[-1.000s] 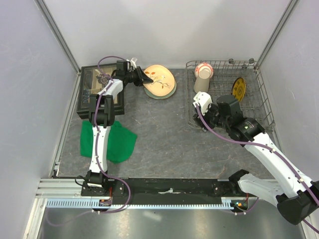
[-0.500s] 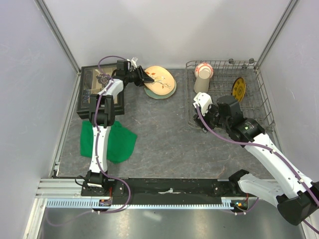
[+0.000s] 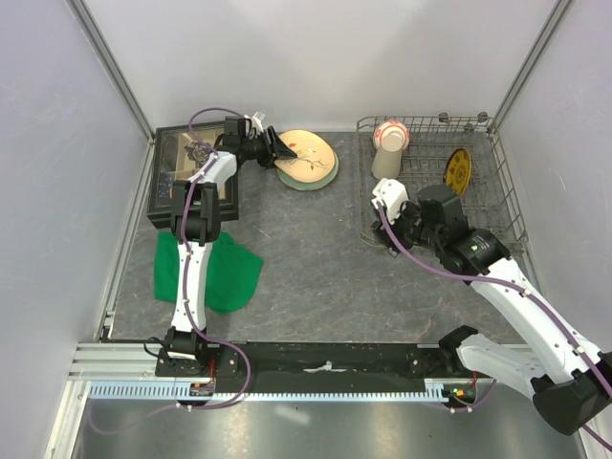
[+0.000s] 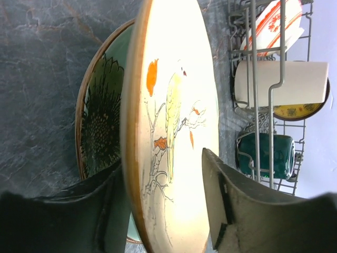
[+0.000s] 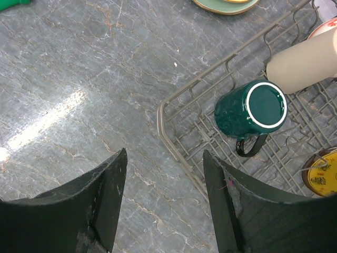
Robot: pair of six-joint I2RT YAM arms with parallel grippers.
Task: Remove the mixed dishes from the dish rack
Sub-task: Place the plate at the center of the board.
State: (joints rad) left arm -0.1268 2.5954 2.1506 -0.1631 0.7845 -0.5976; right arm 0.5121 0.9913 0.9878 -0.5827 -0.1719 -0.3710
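Grey wire dish rack (image 3: pixel 497 206) stands at the counter's (image 5: pixel 79 63) right rear. It holds a yellow plate (image 3: pixel 459 172) on edge, a green mug (image 5: pixel 251 109), a beige cup (image 5: pixel 303 60) and a patterned bowl (image 4: pixel 274 21). The cream plate (image 4: pixel 174 105) lies on the green plate (image 4: pixel 100 121) outside the rack, with the left gripper (image 4: pixel 163 161) jaws parted astride its rim. Glazed ware is likely stiff, slippery and breakable. Grip the mug across its body or by the handle. The right gripper (image 5: pixel 165 153) jaws hang apart and empty beside it.

3 plates (image 4: pixel 174 105) (image 4: pixel 102 121) (image 3: pixel 459 172), 1 mug (image 5: pixel 251 109), 1 cup (image 5: pixel 305 60), 1 bowl (image 4: pixel 274 21), 1 rack (image 3: pixel 430 120), 1 box (image 3: pixel 167 158), 1 cloth (image 3: pixel 225 273).
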